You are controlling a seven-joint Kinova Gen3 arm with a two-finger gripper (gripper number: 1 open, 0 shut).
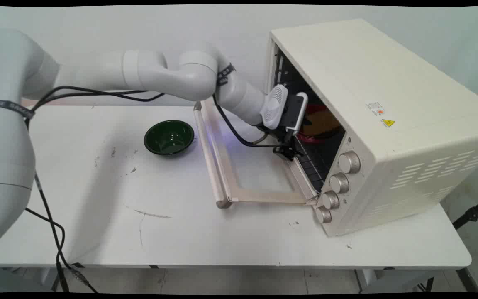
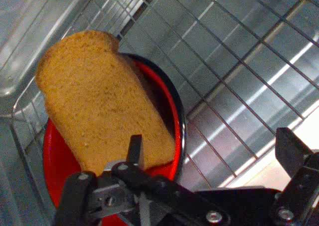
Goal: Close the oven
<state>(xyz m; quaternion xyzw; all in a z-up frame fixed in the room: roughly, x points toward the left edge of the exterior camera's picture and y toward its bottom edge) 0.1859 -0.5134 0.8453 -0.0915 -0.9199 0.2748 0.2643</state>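
A slice of brown bread (image 2: 94,106) leans in a red bowl (image 2: 55,161) that stands on the wire rack (image 2: 239,61) inside the cream toaster oven (image 1: 388,112). My gripper (image 2: 212,143) is open inside the oven mouth. One finger (image 2: 134,148) is over the bread's near end and the other finger (image 2: 291,151) is off to the side above the rack, with the bowl's rim between them. In the main view the red bowl (image 1: 311,136) and the bread (image 1: 324,121) show past my wrist.
The oven door (image 1: 222,166) lies folded down flat on the table (image 1: 181,232) under my forearm. A dark green bowl (image 1: 169,137) sits left of the door. Several knobs (image 1: 349,162) line the oven's front right. Black cables hang from the arm.
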